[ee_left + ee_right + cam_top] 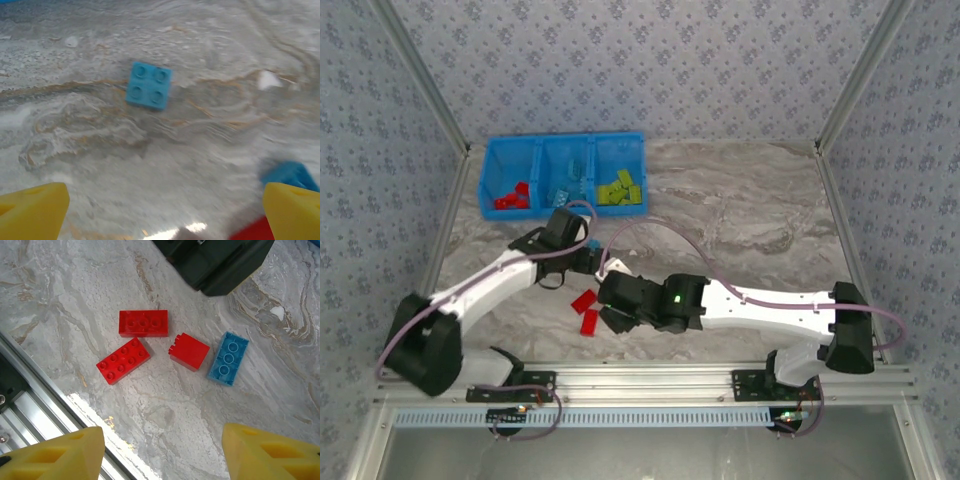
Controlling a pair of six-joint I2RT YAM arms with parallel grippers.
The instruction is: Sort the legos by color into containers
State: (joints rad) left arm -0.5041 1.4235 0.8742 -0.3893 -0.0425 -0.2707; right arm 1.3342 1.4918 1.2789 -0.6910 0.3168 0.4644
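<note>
- Three bright blue bins (563, 140), joined in a row as one tray, sit at the far left of the marbled table (740, 220).
- From where I stand, the left bin holds red bricks (512, 198), the middle one light blue bricks (567, 190) and the right one yellow-green bricks (618, 187).
- Loose legos lie on the table near the front rail, between the two arms.
- Under the right gripper (160, 455), a long red brick (123, 360), a second red brick (143, 323) and a stubby red brick (189, 351) lie close together.
- A light blue eight-stud brick (228, 358) rests just beside the stubby one.
- The right gripper's yellow fingers (50, 455) stand spread apart above the table, with nothing between them.
- The left gripper (162, 215) is spread wide and empty too.
- A light blue four-stud brick (148, 86) lies studs up on the table ahead of it.
- Another blue brick (292, 174), blurred, sits by the left gripper's right fingertip.
</note>
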